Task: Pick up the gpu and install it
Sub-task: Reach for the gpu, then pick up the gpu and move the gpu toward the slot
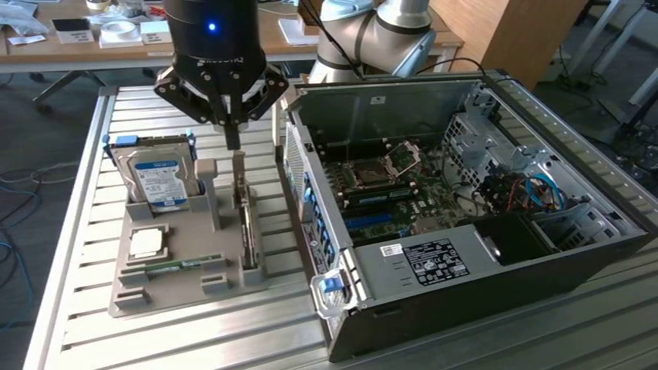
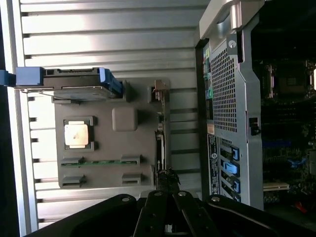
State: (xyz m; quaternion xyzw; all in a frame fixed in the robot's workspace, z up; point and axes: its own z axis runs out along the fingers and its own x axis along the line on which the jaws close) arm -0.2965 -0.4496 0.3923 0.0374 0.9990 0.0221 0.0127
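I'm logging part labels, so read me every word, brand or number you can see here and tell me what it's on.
No text here can be read for certain.
Gripper: pale lettering on its body, upside down, not legible.
Hard drive: blue and white label, print too small to read.
Power supply: black label and white sticker, print too small to read.

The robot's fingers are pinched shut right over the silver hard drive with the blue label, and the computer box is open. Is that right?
Not quite. In the exterior view the gripper, fingers shut, hangs over the gpu, the thin card standing on edge in the grey holder, beside the hard drive. The computer case is open, yes.
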